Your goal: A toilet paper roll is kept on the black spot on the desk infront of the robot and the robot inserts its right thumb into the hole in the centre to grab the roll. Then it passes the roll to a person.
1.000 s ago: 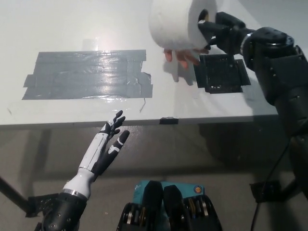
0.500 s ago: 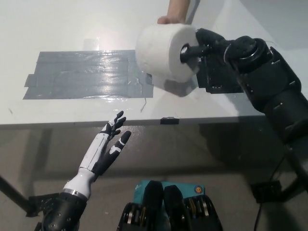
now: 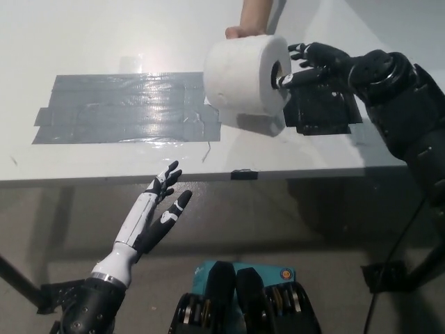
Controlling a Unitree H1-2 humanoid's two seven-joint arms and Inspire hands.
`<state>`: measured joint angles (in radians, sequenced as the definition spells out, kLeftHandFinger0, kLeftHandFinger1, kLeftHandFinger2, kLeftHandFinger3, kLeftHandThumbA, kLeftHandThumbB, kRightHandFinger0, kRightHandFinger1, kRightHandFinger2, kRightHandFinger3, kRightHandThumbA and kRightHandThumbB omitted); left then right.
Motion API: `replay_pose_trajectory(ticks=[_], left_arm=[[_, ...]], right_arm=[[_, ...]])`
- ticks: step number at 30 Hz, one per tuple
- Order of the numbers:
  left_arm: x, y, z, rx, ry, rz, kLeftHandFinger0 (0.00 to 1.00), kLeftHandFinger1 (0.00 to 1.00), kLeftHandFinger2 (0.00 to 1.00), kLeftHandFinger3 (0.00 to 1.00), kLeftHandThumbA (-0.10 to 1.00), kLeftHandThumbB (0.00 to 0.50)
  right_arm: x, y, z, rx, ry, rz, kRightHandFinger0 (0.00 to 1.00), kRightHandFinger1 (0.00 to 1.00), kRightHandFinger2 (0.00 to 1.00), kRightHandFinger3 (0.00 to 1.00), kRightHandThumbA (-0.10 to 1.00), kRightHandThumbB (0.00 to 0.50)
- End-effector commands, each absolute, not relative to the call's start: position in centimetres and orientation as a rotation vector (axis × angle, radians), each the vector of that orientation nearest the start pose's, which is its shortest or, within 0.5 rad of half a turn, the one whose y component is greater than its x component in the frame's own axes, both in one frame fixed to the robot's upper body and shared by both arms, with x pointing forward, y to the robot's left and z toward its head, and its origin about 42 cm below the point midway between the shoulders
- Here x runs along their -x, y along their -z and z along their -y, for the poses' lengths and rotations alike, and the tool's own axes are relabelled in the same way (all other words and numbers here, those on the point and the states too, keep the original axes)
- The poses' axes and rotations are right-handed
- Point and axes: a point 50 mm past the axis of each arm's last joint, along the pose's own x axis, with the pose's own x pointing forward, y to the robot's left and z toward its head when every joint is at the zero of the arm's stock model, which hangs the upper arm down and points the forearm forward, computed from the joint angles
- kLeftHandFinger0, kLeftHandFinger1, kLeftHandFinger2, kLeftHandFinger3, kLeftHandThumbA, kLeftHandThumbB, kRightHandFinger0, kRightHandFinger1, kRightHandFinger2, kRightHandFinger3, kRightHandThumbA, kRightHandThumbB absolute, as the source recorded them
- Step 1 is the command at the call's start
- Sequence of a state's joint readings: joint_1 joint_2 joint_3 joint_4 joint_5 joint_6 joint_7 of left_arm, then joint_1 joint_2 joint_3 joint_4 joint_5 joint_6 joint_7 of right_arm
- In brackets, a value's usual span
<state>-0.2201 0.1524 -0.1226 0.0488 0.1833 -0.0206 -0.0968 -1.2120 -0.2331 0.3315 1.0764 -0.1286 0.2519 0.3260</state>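
Left hand (image 3: 154, 209) rested low, below the tabletop's near edge, fingers spread, holding nothing, well apart from the action. Grey tape patch (image 3: 128, 108) lay flat across the left half of the tabletop (image 3: 83, 42), untouched.

Further right, roll (image 3: 245, 82) hung in the air above the tabletop, between the tape patch's right end and the black spot (image 3: 327, 111), not touching the surface. Lay on its side: long axis near level, running left to right, core hole facing right toward the right hand. Person's hand (image 3: 252, 19) reached in from the far edge, touching the roll's top from behind; grip hidden by the roll, so could not tell how firmly held.

Right hand (image 3: 306, 62) sat just right of the roll, thumb still in or at the mouth of the core hole, other fingers loosened and fanned over the roll's right end face rather than clamped. Judged a handover in its closing step: release turned on the thumb sliding out rightward along the roll's axis, away from the person's hand, any tilt risking a snag inside the core.
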Motion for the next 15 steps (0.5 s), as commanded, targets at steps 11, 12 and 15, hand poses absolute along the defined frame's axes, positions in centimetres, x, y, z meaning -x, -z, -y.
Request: replay_pose_trajectory(ticks=[11,12,15], left_arm=[[-36.1,-16.7,-20.4,-0.370,0.258,0.244,1.00,1.00,1.00,1.00,0.83,0.020],[-36.2,-16.7,-20.4,-0.369,0.257,0.246,1.00,1.00,1.00,1.00,0.83,0.019],[-36.3,-16.8,-20.4,-0.361,0.251,0.251,1.00,1.00,1.00,1.00,0.83,0.021]], right_arm=[[-53.5,-42.6,23.0,0.524,-0.246,0.234,1.00,1.00,1.00,1.00,0.80,0.373],[-52.7,-42.9,23.1,0.528,-0.249,0.248,1.00,1.00,1.00,1.00,0.81,0.374],[-49.4,-43.2,23.4,0.559,-0.242,0.329,1.00,1.00,1.00,1.00,0.84,0.351]])
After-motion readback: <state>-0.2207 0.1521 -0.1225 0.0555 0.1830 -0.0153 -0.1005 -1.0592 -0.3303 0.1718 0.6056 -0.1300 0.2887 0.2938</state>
